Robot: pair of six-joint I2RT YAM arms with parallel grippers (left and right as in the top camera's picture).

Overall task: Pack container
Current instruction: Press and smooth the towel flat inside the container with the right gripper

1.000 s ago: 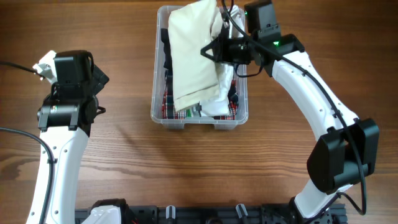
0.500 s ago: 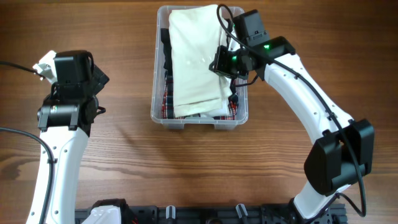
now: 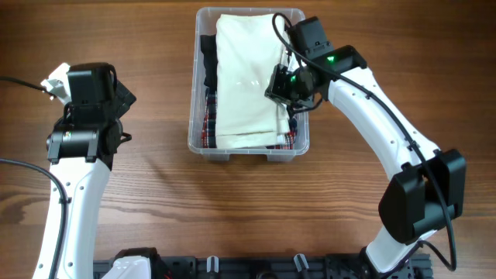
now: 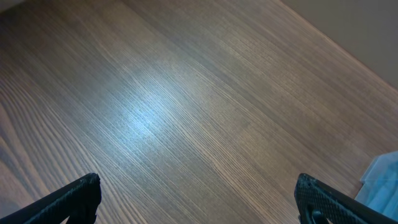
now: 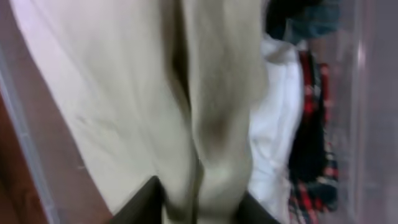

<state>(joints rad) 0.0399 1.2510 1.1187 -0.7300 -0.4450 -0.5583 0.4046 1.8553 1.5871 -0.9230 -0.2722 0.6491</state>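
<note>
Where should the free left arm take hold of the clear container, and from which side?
Probably the container by the rim of its left long wall, coming down from above: the rim forms a lip, faces that arm, and the right claw works at the opposite wall.

1. Cream garment [image 3: 246,81]: a second ago it was lifted and bunched, its far corner spilling over the far right rim of the container [image 3: 193,101]. It has since dropped and now lies flat along the tub's length, inside the walls.
2. Right gripper [image 3: 288,84]: has moved from the container's far right corner toward the middle of its right wall and come lower. In the right wrist view its fingers [image 5: 152,199] are opening around a fold of the cream cloth.
3. Right arm wrist block [image 3: 314,37]: has shifted nearer along the right wall with the gripper.
4. White garment [image 5: 277,124]: its near end showed broadly from overhead before; now the cream layer covers nearly all of it.
</note>
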